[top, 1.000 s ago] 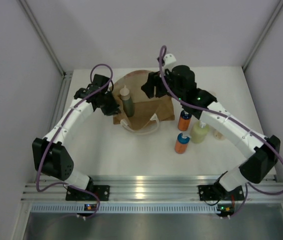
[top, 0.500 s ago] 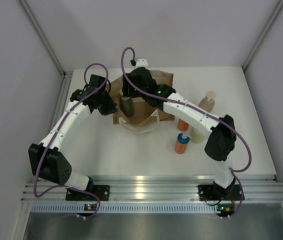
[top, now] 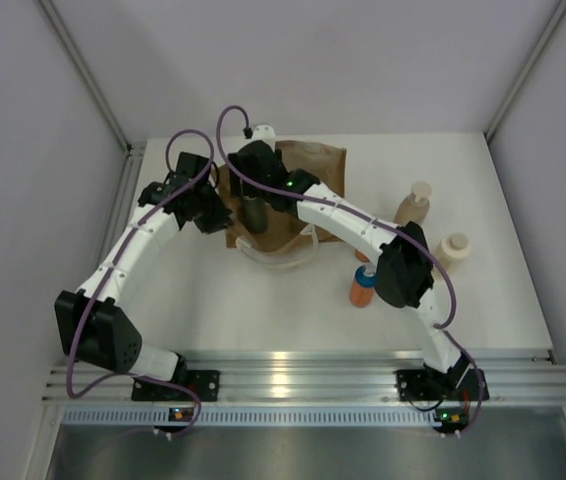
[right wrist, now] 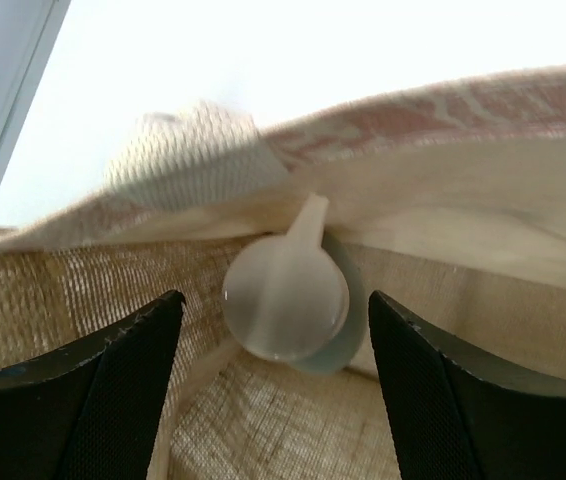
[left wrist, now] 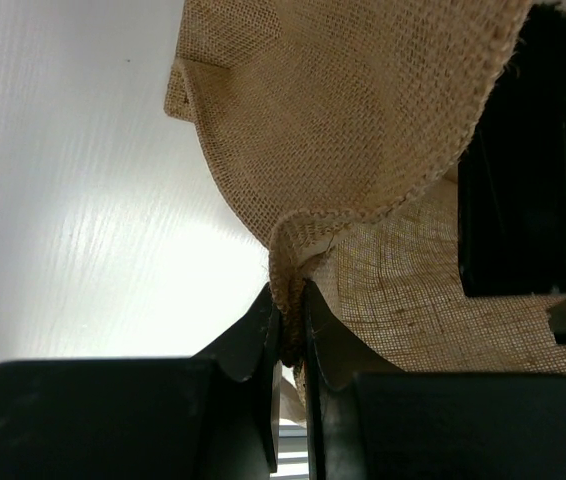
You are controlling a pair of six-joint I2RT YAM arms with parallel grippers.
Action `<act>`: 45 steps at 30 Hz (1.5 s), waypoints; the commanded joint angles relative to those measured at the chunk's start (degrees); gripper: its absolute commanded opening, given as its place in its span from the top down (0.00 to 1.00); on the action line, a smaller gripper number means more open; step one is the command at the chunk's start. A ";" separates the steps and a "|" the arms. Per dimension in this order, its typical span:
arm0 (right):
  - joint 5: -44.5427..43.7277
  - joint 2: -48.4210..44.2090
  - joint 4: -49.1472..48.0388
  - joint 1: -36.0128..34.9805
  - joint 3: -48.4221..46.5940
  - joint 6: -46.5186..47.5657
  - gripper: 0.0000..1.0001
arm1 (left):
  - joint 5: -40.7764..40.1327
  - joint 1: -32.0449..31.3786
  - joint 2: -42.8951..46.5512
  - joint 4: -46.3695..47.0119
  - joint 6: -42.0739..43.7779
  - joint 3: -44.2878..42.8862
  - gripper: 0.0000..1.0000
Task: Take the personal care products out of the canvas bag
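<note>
Left pincer [left wrist: 288,322] pinches the canvas bag's [left wrist: 363,130] rim. Right pincer [right wrist: 273,312] stands wide, its fingers at 9 and 3 o'clock of the dark grey-green bottle's [right wrist: 285,292] white cap, clear of it.

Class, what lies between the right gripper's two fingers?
A bottle's pale round cap, inside the canvas bag, touching neither finger; the right wrist view shows it.

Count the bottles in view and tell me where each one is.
4. Dark bottle in the canvas bag; tan bottle and cream bottle at the right; orange bottle nearer, beside the right arm. More may hide beneath that arm.
</note>
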State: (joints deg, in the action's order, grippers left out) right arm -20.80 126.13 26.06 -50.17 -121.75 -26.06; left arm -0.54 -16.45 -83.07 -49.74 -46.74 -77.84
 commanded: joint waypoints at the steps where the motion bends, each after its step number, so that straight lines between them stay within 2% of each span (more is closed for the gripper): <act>1: -3.02 2.54 0.48 -1.16 -5.07 2.15 0.25 | -0.61 0.89 1.42 -1.07 0.69 1.82 1.00; 13: -3.37 9.31 0.48 -0.89 -11.22 8.39 0.30 | 0.27 1.51 2.38 -1.15 1.39 2.87 1.00; 15: -3.46 9.75 0.48 -0.63 -11.49 9.19 0.37 | 1.05 1.42 2.03 -1.15 1.92 2.61 1.00; 16: -3.72 9.75 0.48 -0.54 -11.49 9.62 0.49 | 2.45 1.42 1.86 -1.15 2.18 2.70 1.00; 19: -4.95 9.05 0.39 -0.54 -10.61 10.68 0.64 | 2.56 1.51 1.86 -1.15 2.27 2.96 1.00; 22: -4.87 8.00 -1.27 -0.80 -9.21 12.70 0.88 | 2.64 1.51 1.86 -1.15 2.44 3.31 1.00; 25: -4.25 5.37 -3.65 -1.07 -6.58 14.63 1.00 | 3.00 1.51 1.59 -1.15 2.62 3.31 1.00; 31: -1.62 -2.80 -6.90 -1.16 -1.57 17.18 1.00 | 2.56 1.59 1.95 -1.15 2.62 3.40 1.00; 45: 2.78 -18.28 -7.70 -0.80 2.66 18.42 1.00 | 2.56 1.77 0.71 -1.15 2.27 2.35 1.00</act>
State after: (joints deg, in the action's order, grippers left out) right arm -18.74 117.99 26.52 -50.33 -116.62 -8.67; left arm 2.15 -15.11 -81.65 -49.17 -45.21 -75.53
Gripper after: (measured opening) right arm 0.491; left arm 0.122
